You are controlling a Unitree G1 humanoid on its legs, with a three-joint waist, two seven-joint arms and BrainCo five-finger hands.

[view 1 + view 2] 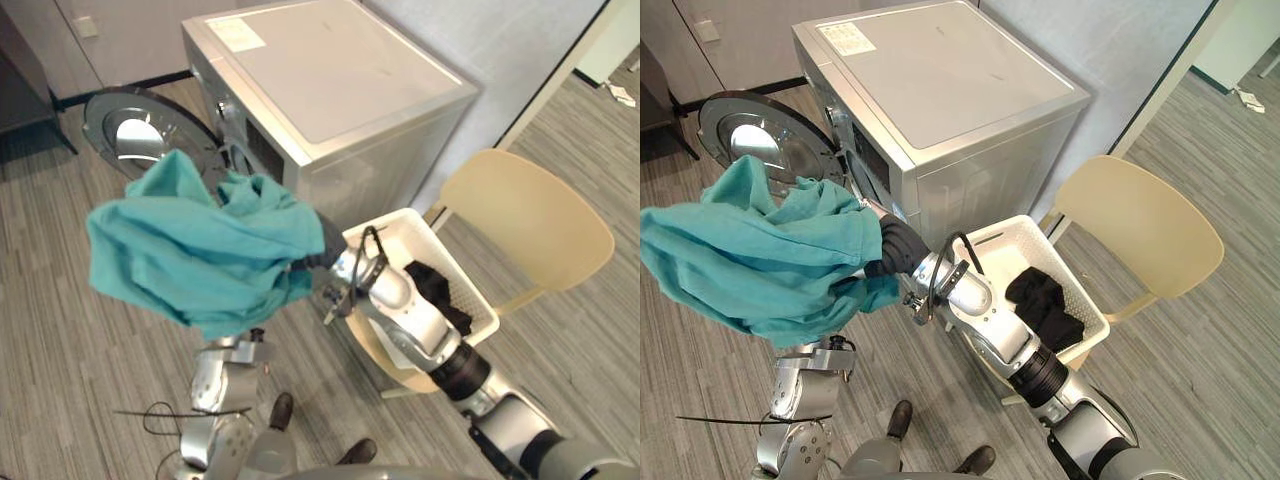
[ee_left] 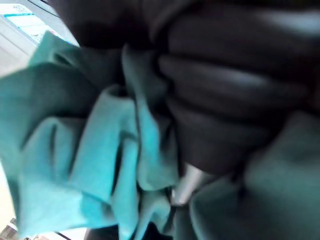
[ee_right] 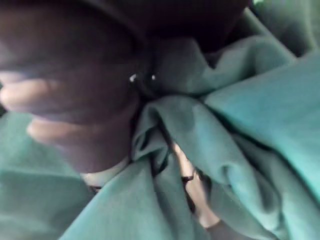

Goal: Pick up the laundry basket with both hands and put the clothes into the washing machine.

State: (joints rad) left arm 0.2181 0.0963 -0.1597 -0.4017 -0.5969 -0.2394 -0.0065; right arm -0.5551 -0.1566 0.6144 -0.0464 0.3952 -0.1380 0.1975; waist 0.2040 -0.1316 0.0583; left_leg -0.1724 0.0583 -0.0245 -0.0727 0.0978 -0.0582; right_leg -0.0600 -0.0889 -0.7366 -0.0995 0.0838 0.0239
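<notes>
Hands: left hand point(image 2: 235, 90) and right hand point(image 1: 902, 245) buried in teal cloth point(image 1: 190, 255), grip cannot be told
Cloth: should go lower, into washing machine point(image 1: 330, 90)

One washing machine point(image 1: 330, 90), with one round door point(image 1: 135, 130) and one white label point(image 1: 236, 34) on its lid. One laundry basket point(image 1: 1005, 255), white. Of clothing, two pieces: one teal garment point(image 1: 190, 255), up in the air, and one black garment point(image 1: 1045, 300), down in the basket. One beige chair point(image 1: 530, 220) beside the machine. Two hands, both in the teal cloth: one left hand point(image 2: 235, 100), one right hand point(image 1: 898, 246). One pale wall plate point(image 1: 86, 26). One small light scrap point(image 1: 622, 93) on the floor.
</notes>
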